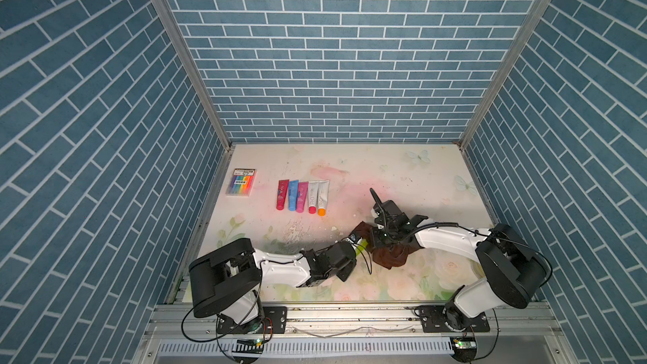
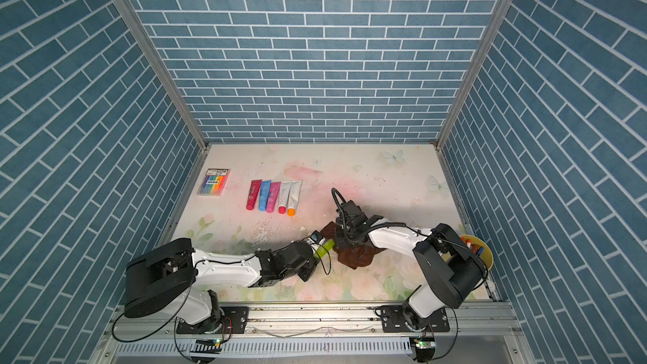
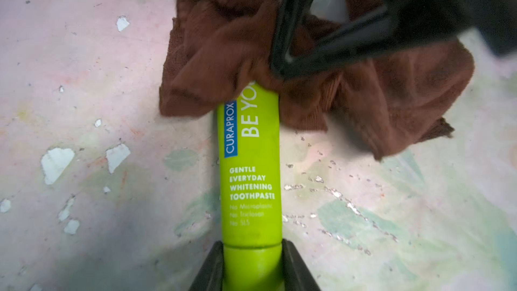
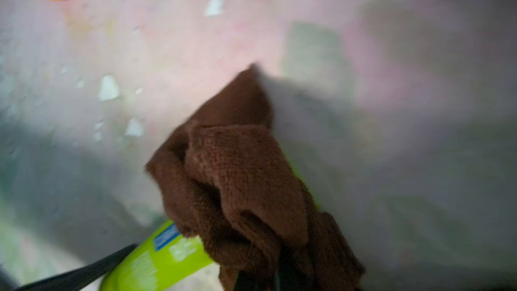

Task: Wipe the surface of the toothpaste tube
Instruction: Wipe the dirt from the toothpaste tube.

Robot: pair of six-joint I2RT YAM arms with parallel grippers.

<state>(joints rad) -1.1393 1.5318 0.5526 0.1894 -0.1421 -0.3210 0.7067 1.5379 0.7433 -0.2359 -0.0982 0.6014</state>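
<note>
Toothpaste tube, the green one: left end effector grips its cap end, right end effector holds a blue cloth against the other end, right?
Not quite: the cloth is brown, not blue, as the left wrist view shows. The left end effector does grip the green toothpaste tube at its cap end, and the right end effector holds the brown cloth against the other end.

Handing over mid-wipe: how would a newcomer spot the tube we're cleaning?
On the floral tabletop, look near the front edge, at the middle. The left gripper clamps the cap end of a tube, its other end under the brown cloth. It alone is lime green; the row of tubes farther back is red, blue, pink and white.
</note>
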